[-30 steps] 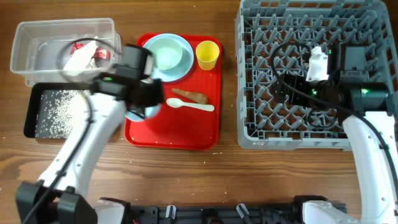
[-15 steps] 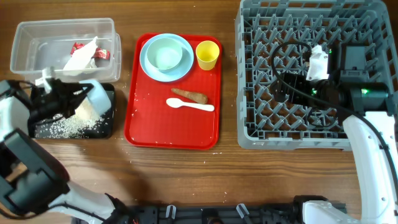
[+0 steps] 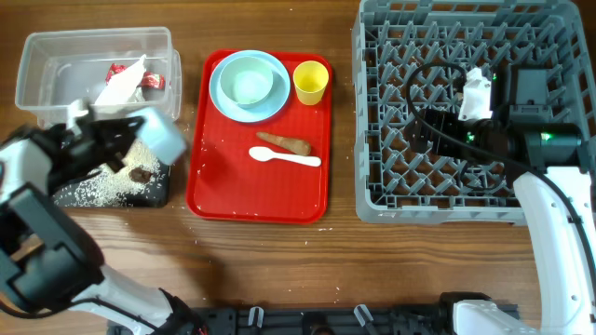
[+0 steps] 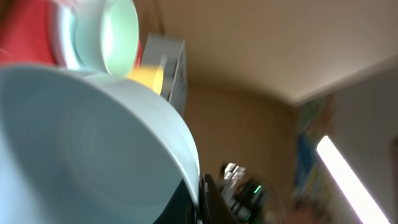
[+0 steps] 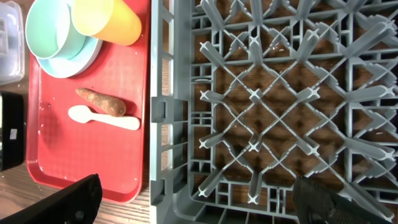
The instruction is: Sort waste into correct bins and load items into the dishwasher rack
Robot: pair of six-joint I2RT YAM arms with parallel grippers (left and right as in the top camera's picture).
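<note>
Over the black tray (image 3: 163, 192), at the left side of the table, the light blue bowl (image 3: 160, 135) is held tilted by the left gripper (image 3: 130, 144), which is closed on its rim. In the left wrist view, which is blurred, the inside of this bowl fills the lower left of the picture, and two dark fingers are seen at its edge.

White rice grains (image 3: 102, 191) are spread in the black tray, and a dark brown lump (image 3: 142, 174) lies among them, just beside the bowl. Behind the black tray, the clear tub (image 3: 37, 65) is placed; the red-and-white wrappers (image 3: 118, 71) and the crumpled napkin (image 3: 116, 90) are inside it.

On the red serving tray (image 3: 261, 195), the mint-green bowl (image 3: 249, 86) is set on the pale blue plate (image 3: 221, 99), with the yellow cup (image 3: 310, 82) just beside the plate. The brown stick (image 3: 285, 142) and the white spoon (image 3: 284, 158) are lying near each other in the middle of this tray.

Above the grey dishwasher rack (image 3: 391, 186), the right gripper (image 5: 196, 186) is held with its fingers wide apart, and nothing is seen between them.
</note>
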